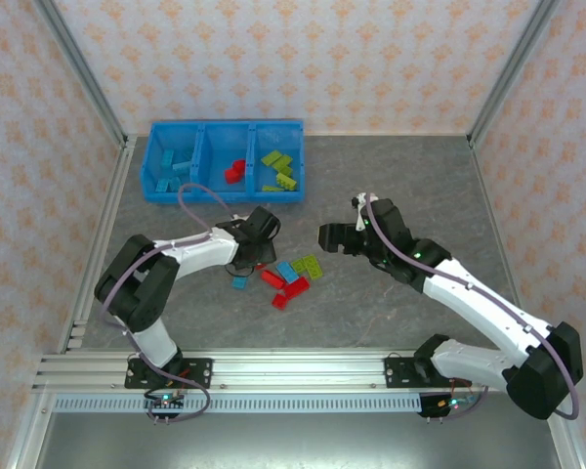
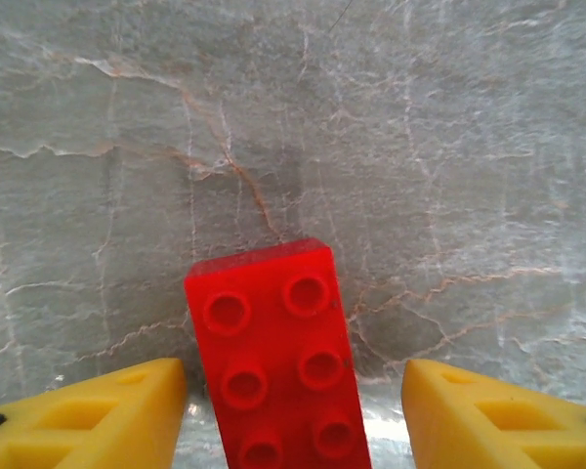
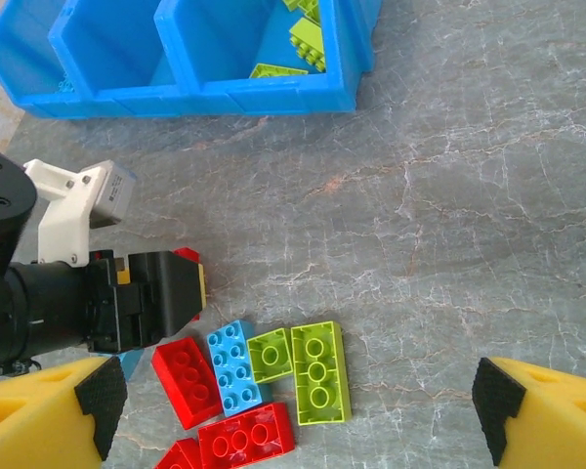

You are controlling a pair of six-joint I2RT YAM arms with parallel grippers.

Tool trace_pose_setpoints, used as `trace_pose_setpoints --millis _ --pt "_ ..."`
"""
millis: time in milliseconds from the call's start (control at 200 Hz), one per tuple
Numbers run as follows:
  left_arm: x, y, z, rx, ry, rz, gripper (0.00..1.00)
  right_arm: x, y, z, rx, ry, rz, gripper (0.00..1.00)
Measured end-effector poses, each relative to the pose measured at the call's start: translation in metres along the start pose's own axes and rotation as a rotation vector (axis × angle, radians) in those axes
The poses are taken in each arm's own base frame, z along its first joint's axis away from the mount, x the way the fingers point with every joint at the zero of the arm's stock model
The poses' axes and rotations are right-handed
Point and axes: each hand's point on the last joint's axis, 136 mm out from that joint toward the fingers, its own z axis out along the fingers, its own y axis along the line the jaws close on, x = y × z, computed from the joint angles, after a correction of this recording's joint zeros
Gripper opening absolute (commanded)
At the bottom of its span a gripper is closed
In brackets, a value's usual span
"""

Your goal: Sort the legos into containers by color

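Note:
A red lego point(image 2: 273, 362) lies studs-up between my left gripper's point(image 2: 293, 415) yellow fingers point(image 2: 98, 415). The left finger is at its edge and a gap shows on the right, so the jaws are open around it. Seen from above, that left gripper point(image 1: 258, 252) sits at the left end of the loose pile point(image 1: 288, 278). My right gripper point(image 3: 298, 403) hangs open above the table, right of the pile, with nothing between its fingers. Below it lie a blue lego point(image 3: 234, 366), lime legos point(image 3: 317, 371) and red legos point(image 3: 186, 381). The blue containers point(image 1: 227, 125) stand at the back.
The tray's left compartment holds blue bricks point(image 1: 171, 171), the middle a red one point(image 1: 235, 172), the right lime ones point(image 1: 279, 168). A small blue brick point(image 1: 239, 282) lies left of the pile. Metal frame posts and patterned walls ring the table.

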Motion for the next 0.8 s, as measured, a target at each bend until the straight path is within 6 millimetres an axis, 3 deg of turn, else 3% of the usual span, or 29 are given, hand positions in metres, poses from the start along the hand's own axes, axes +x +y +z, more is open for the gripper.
trace_pose_setpoints --millis 295,465,591,721,801 --pt "0.001 0.005 -0.003 -0.005 -0.014 0.001 0.27 0.003 0.002 0.002 -0.013 0.017 0.015 0.94" --pt "-0.019 0.013 -0.039 0.015 -0.103 -0.014 0.25 0.008 0.006 0.006 -0.026 0.042 0.022 0.94" --pt "-0.069 0.025 -0.073 0.028 -0.215 -0.075 0.26 0.009 0.008 0.006 -0.035 0.045 0.031 0.94" --pt "-0.151 0.041 -0.102 -0.019 -0.372 -0.144 0.27 0.007 0.01 0.007 -0.043 0.041 0.048 0.94" --pt "-0.2 0.038 -0.109 -0.051 -0.443 -0.147 0.28 0.008 0.011 0.008 -0.043 0.044 0.055 0.94"
